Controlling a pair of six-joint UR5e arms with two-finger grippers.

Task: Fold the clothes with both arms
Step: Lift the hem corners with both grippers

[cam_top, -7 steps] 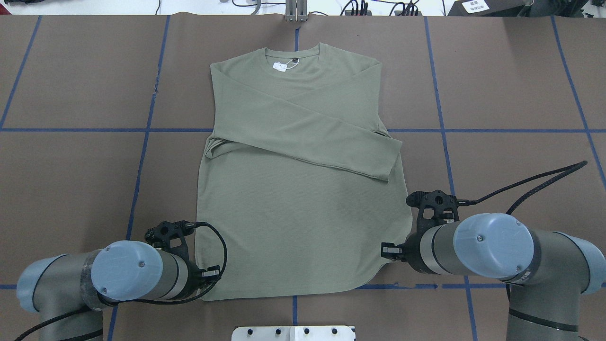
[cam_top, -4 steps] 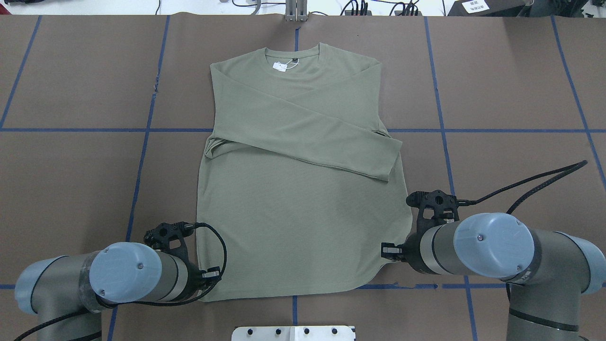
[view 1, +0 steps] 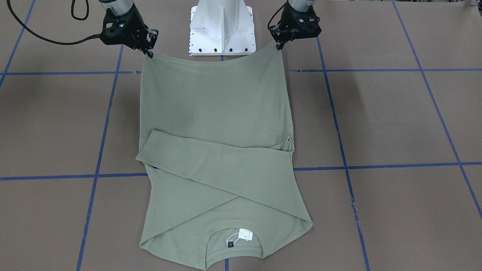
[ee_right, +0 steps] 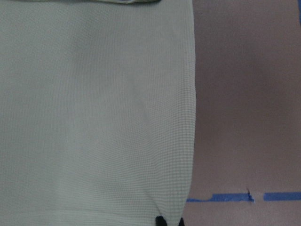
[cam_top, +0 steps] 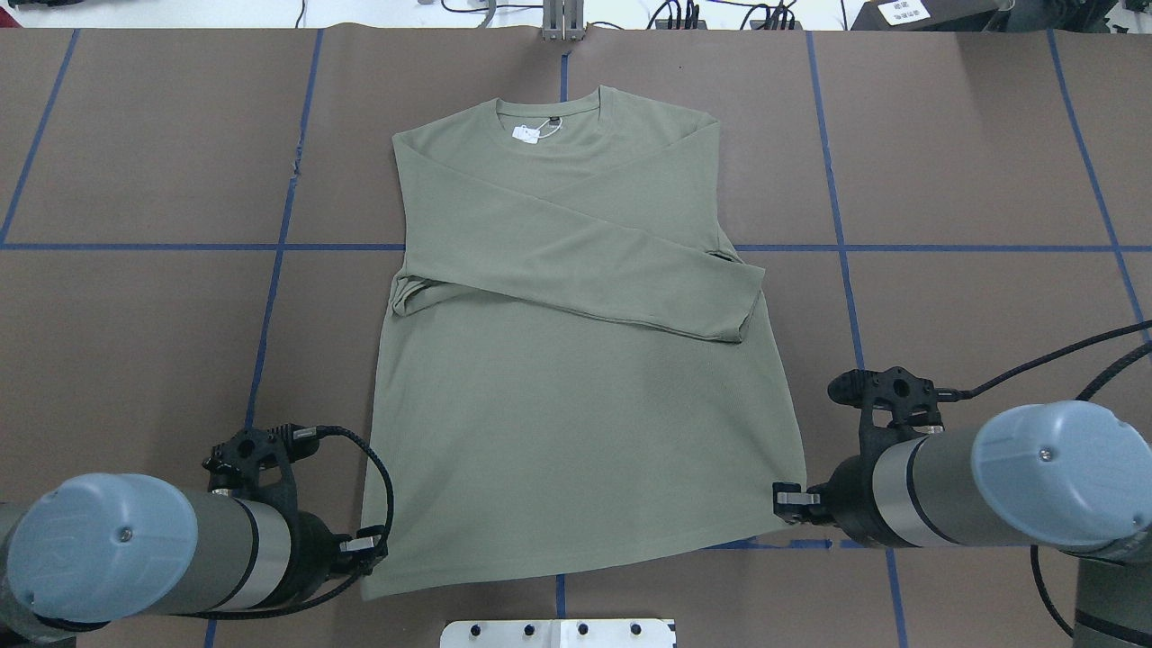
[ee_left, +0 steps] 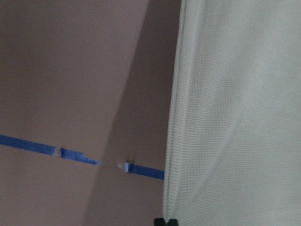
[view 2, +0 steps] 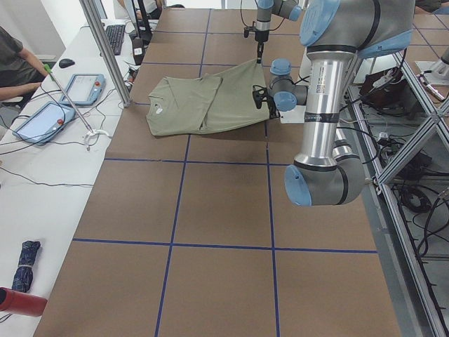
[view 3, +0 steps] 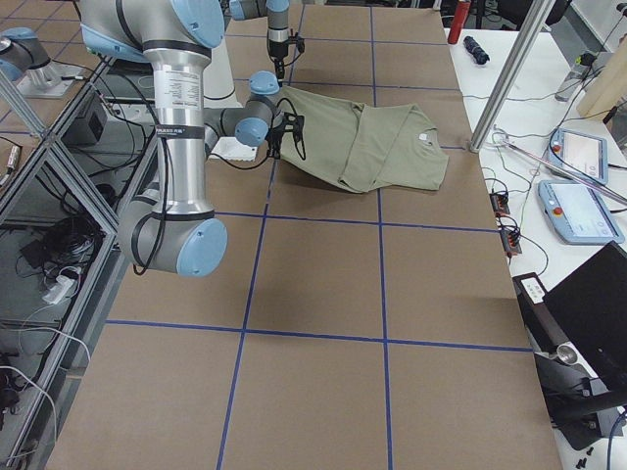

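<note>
The sage-green long-sleeved shirt [cam_top: 576,396] lies face up on the brown table, both sleeves folded across its chest, with the white tag [cam_top: 525,134] at the neck on the far side. My left gripper [cam_top: 364,544] is shut on the near left hem corner. My right gripper [cam_top: 785,497] is shut on the near right hem corner. In the front-facing view the left gripper [view 1: 278,44] and right gripper [view 1: 150,52] hold the hem stretched taut between them. The exterior left view shows the hem end of the shirt [view 2: 231,98] raised off the table. Each wrist view shows the shirt edge [ee_left: 225,117] [ee_right: 94,117] running down to the pinched fingertips.
The white base pedestal [view 1: 222,26] stands just behind the raised hem. Blue tape lines [cam_top: 270,297] grid the brown table cover. A metal post [cam_top: 563,20] stands at the far edge beyond the neck. Tablets [view 2: 84,88] lie on the operators' side desk.
Both grippers have moved outward and back toward the robot with the hem corners. The hem is now wider and tauter, and the neck has slid slightly.
</note>
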